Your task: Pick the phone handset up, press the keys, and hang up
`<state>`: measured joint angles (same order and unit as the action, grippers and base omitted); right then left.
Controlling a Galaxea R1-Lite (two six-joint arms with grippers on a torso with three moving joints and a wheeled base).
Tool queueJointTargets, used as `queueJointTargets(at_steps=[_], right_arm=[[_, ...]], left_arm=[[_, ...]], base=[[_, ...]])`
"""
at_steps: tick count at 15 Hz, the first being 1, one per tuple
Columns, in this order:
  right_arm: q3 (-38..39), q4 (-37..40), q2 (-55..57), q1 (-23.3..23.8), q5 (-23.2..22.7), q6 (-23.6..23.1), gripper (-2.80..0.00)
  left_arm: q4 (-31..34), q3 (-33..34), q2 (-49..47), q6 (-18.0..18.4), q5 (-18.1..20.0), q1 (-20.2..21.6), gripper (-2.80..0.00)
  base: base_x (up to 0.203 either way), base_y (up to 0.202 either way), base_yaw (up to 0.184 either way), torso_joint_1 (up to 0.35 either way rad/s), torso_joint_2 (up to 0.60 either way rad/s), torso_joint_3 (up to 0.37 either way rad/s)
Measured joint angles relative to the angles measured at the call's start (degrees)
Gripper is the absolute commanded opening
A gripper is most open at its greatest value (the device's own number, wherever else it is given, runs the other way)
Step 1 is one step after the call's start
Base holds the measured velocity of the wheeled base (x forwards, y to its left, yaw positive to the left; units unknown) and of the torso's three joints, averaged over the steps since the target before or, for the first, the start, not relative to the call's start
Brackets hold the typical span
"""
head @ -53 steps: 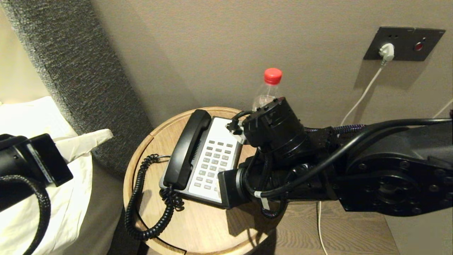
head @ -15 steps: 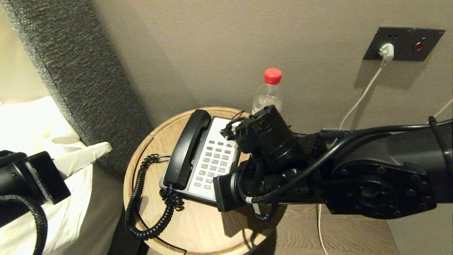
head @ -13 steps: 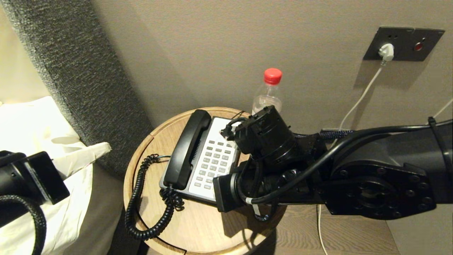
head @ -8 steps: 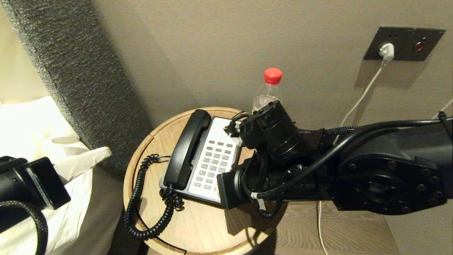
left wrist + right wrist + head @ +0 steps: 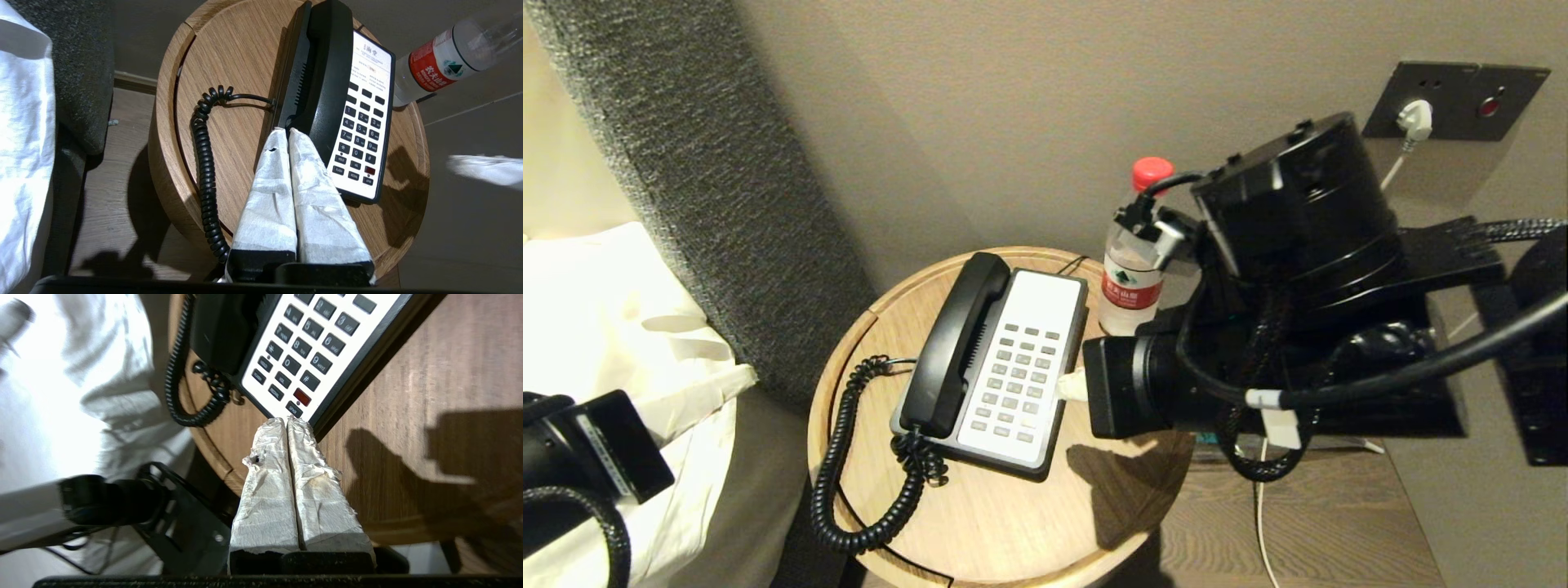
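Observation:
The black phone handset (image 5: 952, 343) lies in its cradle on the left side of the phone base (image 5: 1045, 298), which stands on the round wooden table (image 5: 996, 523). Its coiled cord (image 5: 849, 457) loops off the table's left edge. My right gripper (image 5: 1068, 385) is shut and empty, its white-wrapped tips hovering beside the right edge of the keypad (image 5: 306, 347), near the lowest keys. In the left wrist view my left gripper (image 5: 284, 130) is shut and empty, well off to the left of the table and pointing toward the handset (image 5: 327, 69).
A clear water bottle (image 5: 1134, 269) with a red cap stands at the table's back right, close to my right arm. A grey padded headboard (image 5: 719, 188) and white bedding (image 5: 596, 286) lie to the left. A white cable (image 5: 1356, 229) hangs from a wall socket.
My right arm has lifted and drawn back to the right, uncovering the keypad and bottle; its fingertips now sit at the base's right edge. The left arm has sunk slightly.

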<state>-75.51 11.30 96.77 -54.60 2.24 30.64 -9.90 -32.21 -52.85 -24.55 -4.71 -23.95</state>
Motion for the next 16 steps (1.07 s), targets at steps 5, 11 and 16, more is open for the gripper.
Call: queueJointTargets(at_steps=[5, 11, 16], right_arm=[[1.27, 0.44, -6.54, 1.28, 0.25, 2.76, -2.80], [5.26, 0.88, -16.47, 10.26, 0.23, 5.46, -2.80], [8.71, 0.91, -23.78, 17.88, -0.05, 5.66, -2.80]], left_arm=[[3.40, 0.57, 2.05, -1.99, -0.04, 4.06, -2.80], [7.66, 2.28, 6.47, -7.13, -2.92, 11.88, -2.80], [12.56, 4.83, 12.94, -8.52, -2.89, 17.41, -2.80]], base=[[0.000, 0.000, 0.000, 0.000, 0.00, 0.000], [0.000, 0.000, 0.000, 0.000, 0.00, 0.000], [0.000, 0.000, 0.000, 0.000, 0.00, 0.000]])
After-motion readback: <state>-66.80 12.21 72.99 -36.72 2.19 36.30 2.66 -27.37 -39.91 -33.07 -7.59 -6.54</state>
